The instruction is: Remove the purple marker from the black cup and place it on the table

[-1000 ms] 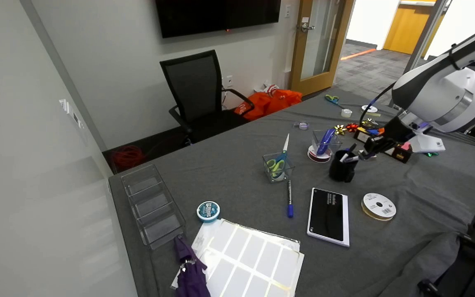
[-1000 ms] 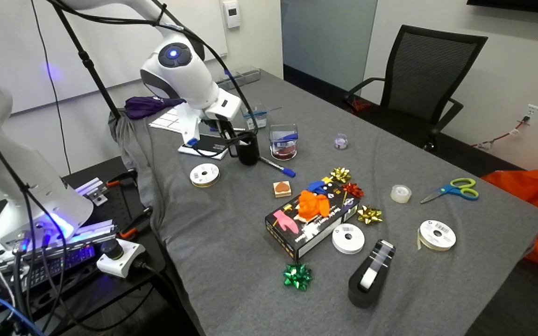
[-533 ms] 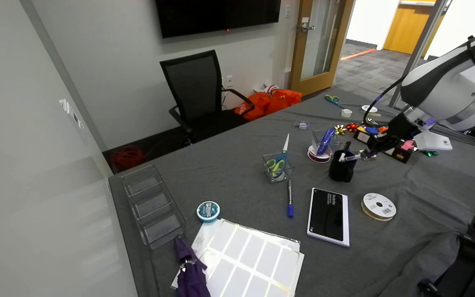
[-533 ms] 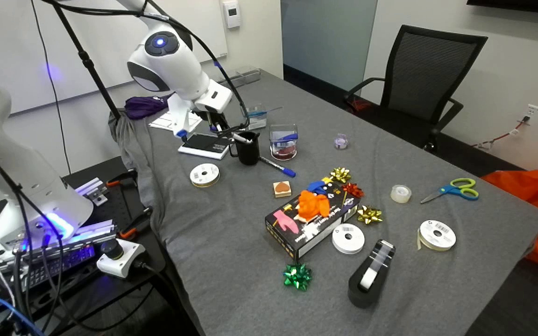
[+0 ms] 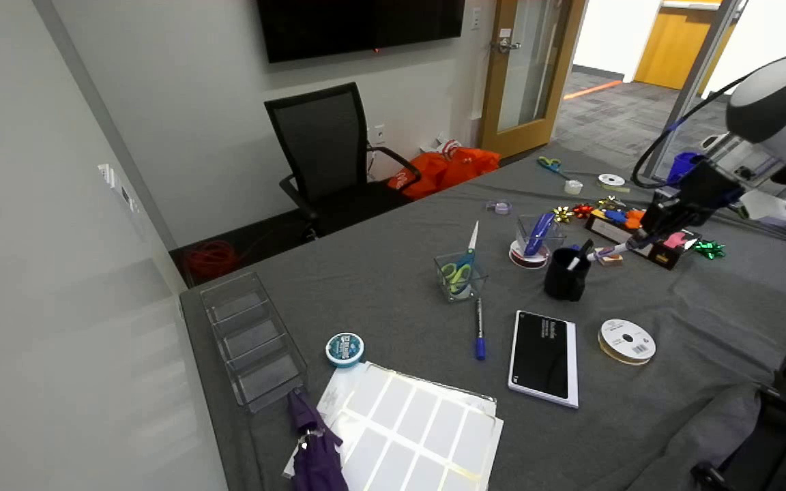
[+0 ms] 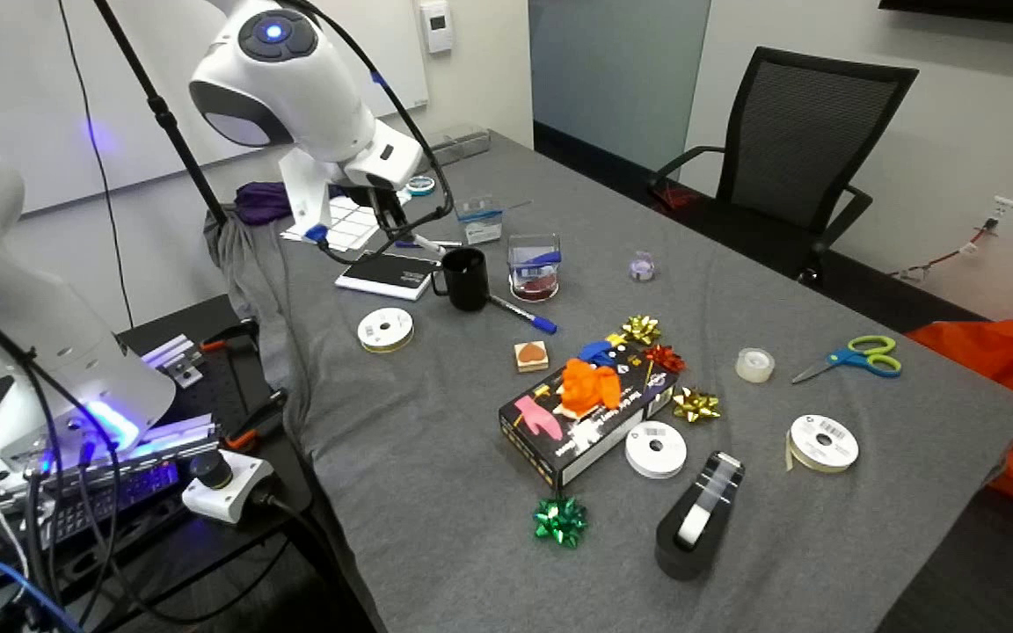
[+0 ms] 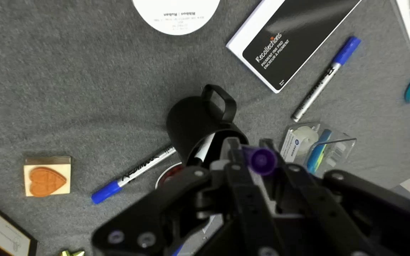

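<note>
The black cup (image 5: 565, 278) stands upright on the dark grey table (image 5: 393, 293); it also shows in an exterior view (image 6: 468, 281) and in the wrist view (image 7: 194, 122). A black-and-white marker leans inside it. My gripper (image 5: 644, 235) is shut on the purple marker (image 5: 610, 251), which tilts, its white lower end beside the cup's rim. I cannot tell whether that end is fully clear of the rim. In the wrist view the gripper (image 7: 252, 153) pinches the marker, and its round purple end (image 7: 263, 161) faces the camera.
Near the cup are a black ink pad (image 5: 543, 358), a ribbon spool (image 5: 627, 341), a heart stamp (image 7: 47, 176) and a blue-capped marker (image 6: 522, 313). Clear boxes hold scissors (image 5: 460, 276) and a blue item (image 5: 540, 234). A glove box (image 6: 590, 413) stands nearby.
My gripper has moved back from the cup, rightward in an exterior view and up-left in an exterior view. The purple marker came along, mostly or wholly out. The cup stays in place.
</note>
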`<control>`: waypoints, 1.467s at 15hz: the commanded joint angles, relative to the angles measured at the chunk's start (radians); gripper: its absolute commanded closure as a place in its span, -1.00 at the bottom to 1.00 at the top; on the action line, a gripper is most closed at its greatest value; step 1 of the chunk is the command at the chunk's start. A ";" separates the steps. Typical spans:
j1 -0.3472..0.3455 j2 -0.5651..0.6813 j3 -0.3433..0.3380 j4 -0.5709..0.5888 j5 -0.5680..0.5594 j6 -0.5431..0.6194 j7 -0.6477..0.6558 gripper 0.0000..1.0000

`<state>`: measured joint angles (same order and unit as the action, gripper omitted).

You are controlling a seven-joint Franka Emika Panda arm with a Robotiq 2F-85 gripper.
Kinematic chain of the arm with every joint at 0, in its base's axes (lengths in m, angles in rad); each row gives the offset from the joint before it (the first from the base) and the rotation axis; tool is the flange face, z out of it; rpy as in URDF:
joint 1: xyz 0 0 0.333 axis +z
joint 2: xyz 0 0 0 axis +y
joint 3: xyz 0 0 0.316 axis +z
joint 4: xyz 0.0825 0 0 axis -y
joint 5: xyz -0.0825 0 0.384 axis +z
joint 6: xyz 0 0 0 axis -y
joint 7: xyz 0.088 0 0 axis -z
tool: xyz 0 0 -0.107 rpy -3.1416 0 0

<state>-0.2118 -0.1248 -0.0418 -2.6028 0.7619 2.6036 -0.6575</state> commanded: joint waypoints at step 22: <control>0.139 0.311 -0.188 0.171 0.528 0.482 -0.606 0.02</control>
<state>-0.0574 0.1286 -0.2578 -2.4841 1.1858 3.0539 -1.1583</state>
